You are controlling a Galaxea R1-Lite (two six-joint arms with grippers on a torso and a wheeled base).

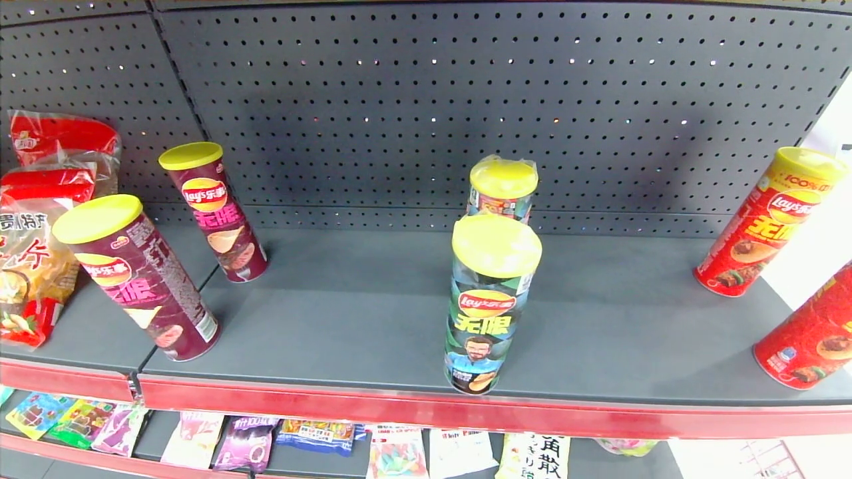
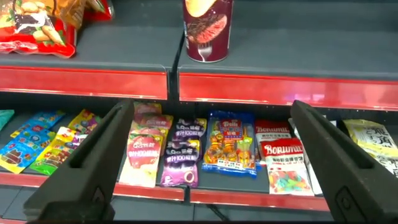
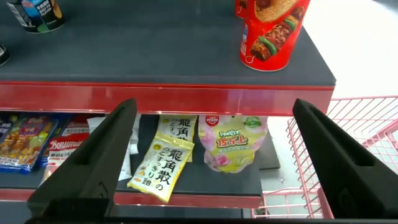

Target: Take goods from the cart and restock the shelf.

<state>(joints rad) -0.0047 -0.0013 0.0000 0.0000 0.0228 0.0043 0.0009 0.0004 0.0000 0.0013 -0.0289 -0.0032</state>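
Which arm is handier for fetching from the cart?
Probably the right: the right tool, open and empty, sits by the cart at the right end of the shelf; the left tool, also open, is farther left.

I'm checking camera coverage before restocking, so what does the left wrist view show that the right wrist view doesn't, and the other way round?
Left wrist only: the open left gripper, a purple chip can on the upper shelf, a red snack bag farther along, and purple candy bags on the lower shelf.
Right wrist only: the open right gripper, a red chip can near the upper shelf's end, yellow packets underneath, and the pink cart.
Both: the upper shelf's red front edge and the red-and-white candy bags.
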